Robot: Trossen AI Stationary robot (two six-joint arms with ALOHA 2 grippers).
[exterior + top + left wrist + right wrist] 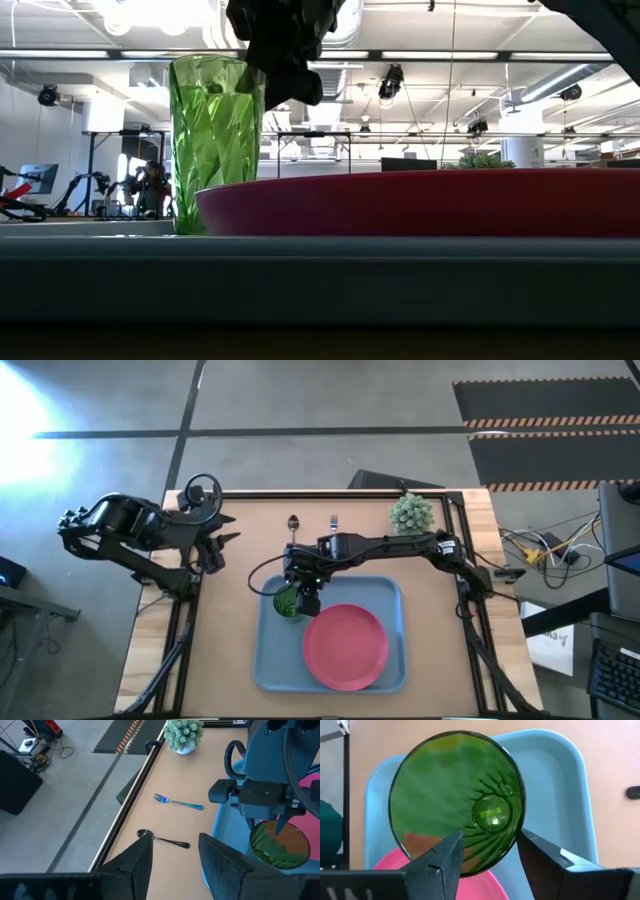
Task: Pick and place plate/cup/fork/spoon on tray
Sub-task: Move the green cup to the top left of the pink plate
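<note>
The green cup (287,603) stands upright on its base on the light-blue tray (385,595), at its far left corner beside the pink-red plate (345,645). The plate lies flat on the tray. My right gripper (490,845) is open just above the cup (455,790), pointing down. One finger is over the cup's mouth and the other is outside its wall. I cannot tell whether either finger touches the cup. The spoon (293,525) and the fork (334,522) lie on the table beyond the tray. My left gripper (225,530) is open and empty at the table's far left.
A spiky pale-green potted plant (411,512) stands at the table's far edge, right of the fork. The tray's raised rim (320,270) runs along the near side. A black cable (262,570) loops from the right arm over the tray's far left corner.
</note>
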